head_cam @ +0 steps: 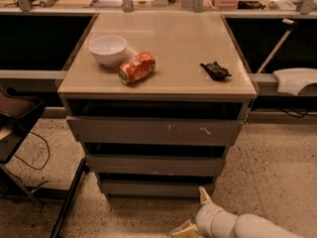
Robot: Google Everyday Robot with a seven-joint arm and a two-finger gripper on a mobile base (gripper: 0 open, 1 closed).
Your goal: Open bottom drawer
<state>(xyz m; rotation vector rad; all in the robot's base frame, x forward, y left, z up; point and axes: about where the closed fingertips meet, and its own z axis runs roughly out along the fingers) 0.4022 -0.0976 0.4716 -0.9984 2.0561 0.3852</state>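
Observation:
The bottom drawer [156, 188] is the lowest and narrowest of three grey handleless fronts in the cabinet, just above the floor, with a dark gap above it. It looks closed or nearly so. My gripper [193, 213] is low at the bottom edge of the camera view, just below and in front of the drawer's right part. One pale finger [204, 195] points up close to the drawer's lower edge, and the other [182, 229] lies lower left. The gripper is open and empty.
The middle drawer [156, 165] and the scratched top drawer [156, 131] sit above. On the cabinet top are a white bowl [108, 49], a crushed orange can [137, 67] and a black object [215, 70]. A dark stand [67, 202] stands on the floor to the left.

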